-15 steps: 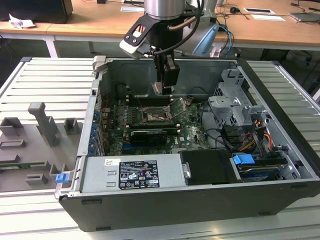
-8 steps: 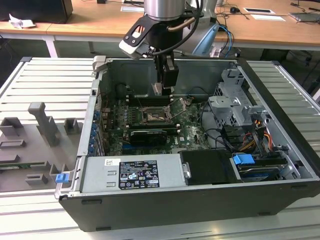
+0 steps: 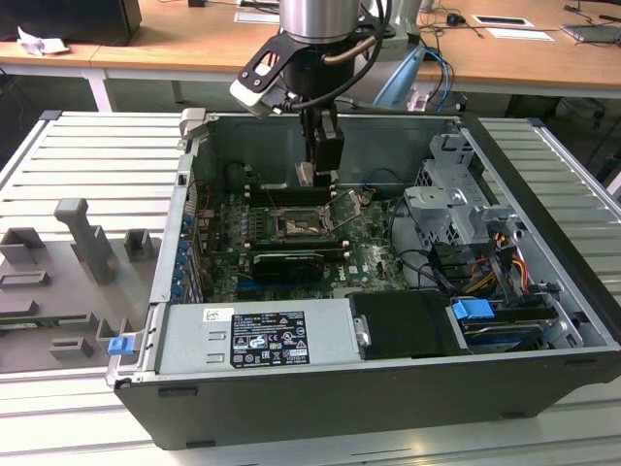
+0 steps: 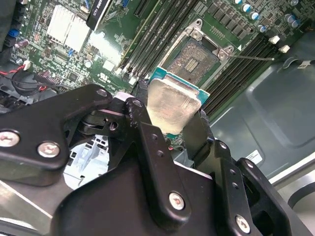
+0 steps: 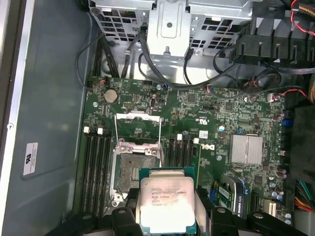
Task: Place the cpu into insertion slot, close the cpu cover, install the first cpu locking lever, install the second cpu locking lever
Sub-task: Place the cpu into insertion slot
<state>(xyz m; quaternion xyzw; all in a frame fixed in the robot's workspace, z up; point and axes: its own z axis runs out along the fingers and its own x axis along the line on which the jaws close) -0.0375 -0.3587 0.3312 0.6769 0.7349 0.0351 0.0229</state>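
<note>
Cpu (image 4: pixel 173 101) in the claw (image 4: pixel 170 117) — pale metal top in view, bare insertion slot (image 4: pixel 197 58) just beyond

The DELL logo on the motherboard is clear enough to read. The cpu (image 5: pixel 165 196) has several faint lines of small text on its metal top. A white sticker (image 5: pixel 30 158) sits on the case wall (image 5: pixel 51 98). A black label (image 3: pixel 267 339) with white marks sits on the power-supply box (image 3: pixel 330 340).

Small flat square cpu (image 5: pixel 166 199): satin pale grey metal top. Square dark insertion slot (image 5: pixel 134 169): bright silver metal rim. Black claw (image 4: pixel 171 105): matt finish.
</note>
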